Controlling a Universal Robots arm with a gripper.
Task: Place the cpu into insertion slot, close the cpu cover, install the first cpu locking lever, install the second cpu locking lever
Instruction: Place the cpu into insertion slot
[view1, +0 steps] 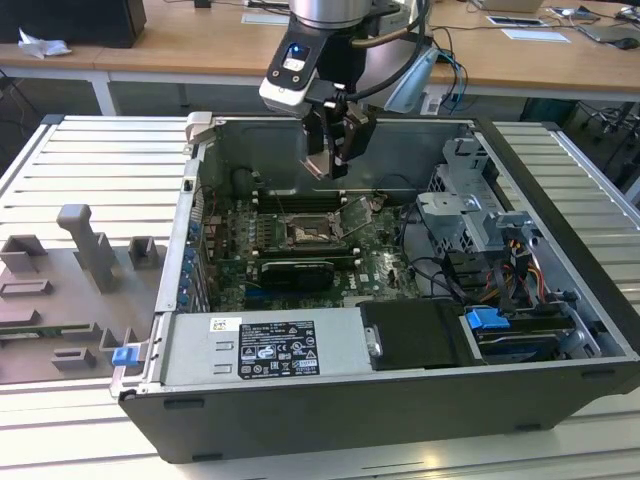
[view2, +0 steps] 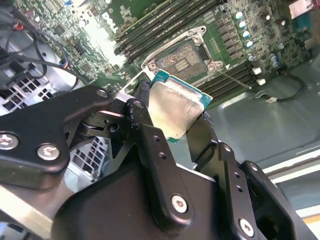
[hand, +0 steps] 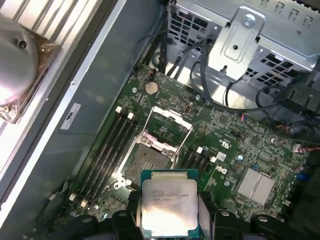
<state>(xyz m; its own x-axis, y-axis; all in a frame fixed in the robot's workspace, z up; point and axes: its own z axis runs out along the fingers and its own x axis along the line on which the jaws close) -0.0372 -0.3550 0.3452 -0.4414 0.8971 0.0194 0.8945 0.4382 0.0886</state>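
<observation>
We see the cpu (hand: 167, 207) pinched by its edges between the black fingers (view2: 150, 145) of the gripper (view1: 336, 150). Its silver face shows in both wrist views. That face has small grey writing, too faint for us to read. The cpu hangs in the air above the insertion slot (hand: 147, 162) and does not touch it. The slot is bare, and the cpu cover (hand: 169, 124) stands lifted open just beside it. In the exterior view the arm reaches down into the open computer case (view1: 300, 420), above the slot. Well apart from the slot, a grey box (view1: 190, 350) has a black label (view1: 275, 348) with tiny white print.
</observation>
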